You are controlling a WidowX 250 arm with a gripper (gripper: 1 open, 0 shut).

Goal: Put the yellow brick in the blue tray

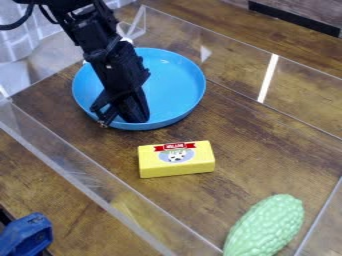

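At the far left, low in the corner, a blue cloth-like thing lies outside the clear box wall, too cut off to tell what it is. Further in, the black arm comes down from the top left and ends in the gripper, which points steeply down over the near left rim of the tray. The fingertips sit at or just over that rim; whether they touch it cannot be told. The fingers are dark against dark and merge into 1 mass, so I cannot tell how wide the jaws stand, and nothing shows between them. The tray itself is a round, shallow blue dish resting on the wooden floor of the box, its right half bare. Just below and to the right of the tray, apart from it, lies the brick, flat on the wood, its yellow top face up with a red banner and a round pale picture; its long side runs roughly left to right, slightly tilted. It is outside the tray and clear of the gripper. In the lower right corner, well apart from the brick, lies 1 green bumpy oval, partly cut by the picture's edge.
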